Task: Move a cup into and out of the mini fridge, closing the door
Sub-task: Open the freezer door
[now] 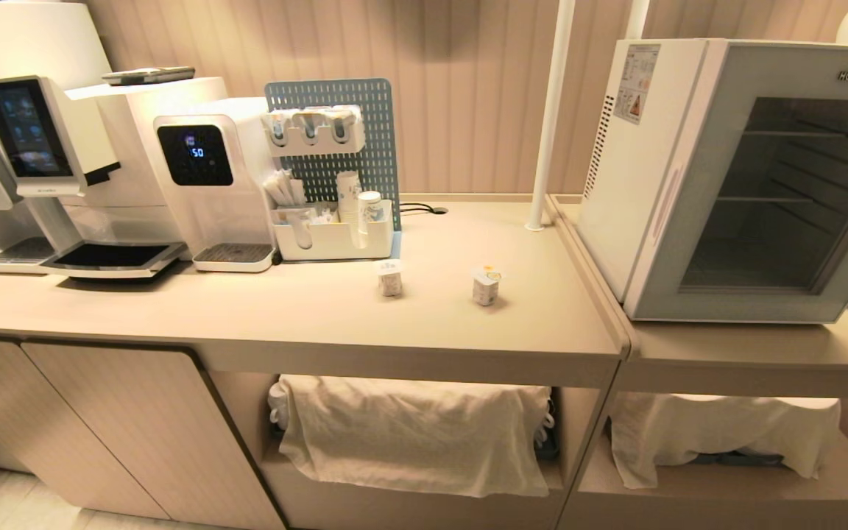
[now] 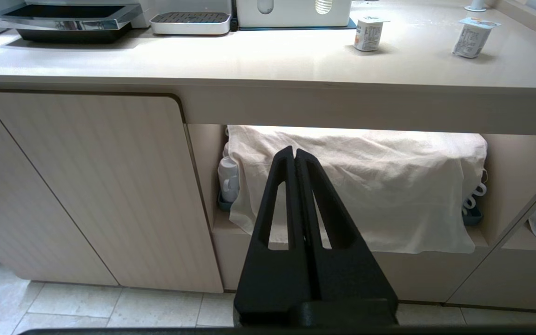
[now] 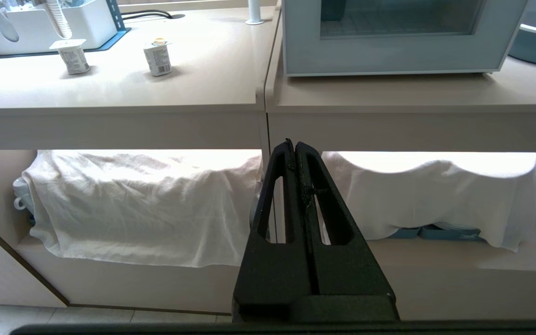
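Boxy white mini fridge [image 1: 645, 184], glass-windowed door [image 1: 777, 191] shut

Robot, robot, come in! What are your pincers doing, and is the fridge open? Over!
Left pincer and right pincer shut, empty, low before the counter. Two cups on the counter. Mini fridge door closed. Nothing blocking. Over.

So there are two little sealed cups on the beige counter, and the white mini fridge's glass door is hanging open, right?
Not quite. The pale grey-blue glass door of the white mini fridge is shut, as the head view shows. The two small sealed cups do stand on the beige counter.
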